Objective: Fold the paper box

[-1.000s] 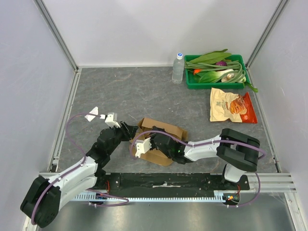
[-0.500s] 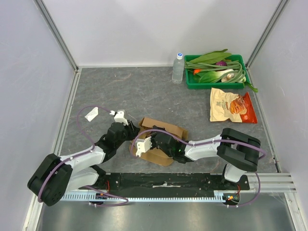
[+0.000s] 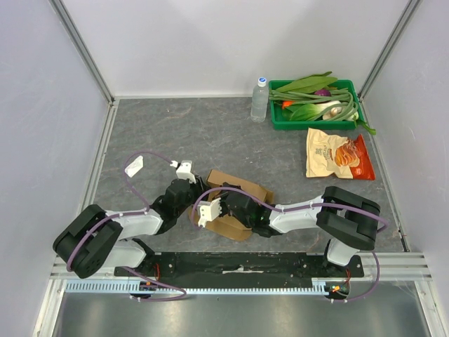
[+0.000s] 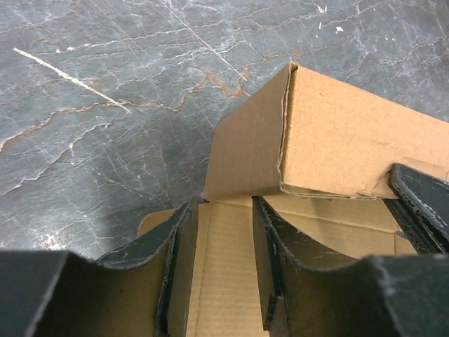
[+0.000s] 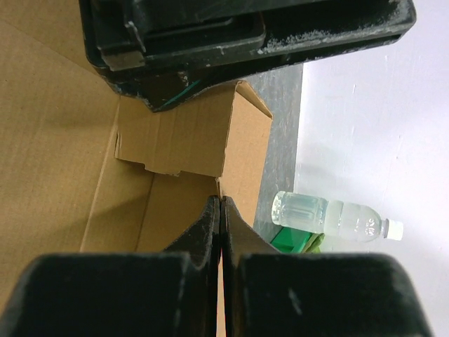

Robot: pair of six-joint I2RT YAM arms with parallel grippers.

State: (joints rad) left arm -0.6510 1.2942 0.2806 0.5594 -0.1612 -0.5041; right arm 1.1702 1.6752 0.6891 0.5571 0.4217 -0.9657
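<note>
The brown cardboard paper box [image 3: 242, 188] lies half formed in the near middle of the table. One wall stands up in the left wrist view [image 4: 337, 140] above a flat panel. My left gripper [image 3: 196, 199] is at the box's left end. It is open, with its fingers [image 4: 270, 260] over the flat panel and nothing held. My right gripper [image 3: 226, 199] is inside the box and is shut on the thin edge of a box wall [image 5: 245, 140]. Its black finger [image 4: 421, 203] shows at the right of the left wrist view.
A water bottle [image 3: 259, 100] and a green tray [image 3: 279, 125] of vegetables stand at the back right. A glossy snack bag [image 3: 338, 154] lies in front of them. A small white paper scrap [image 3: 133, 166] lies behind the left arm.
My left arm has swung right and lowered, bringing its gripper up to the box's left end. The right gripper has stayed in the box.
</note>
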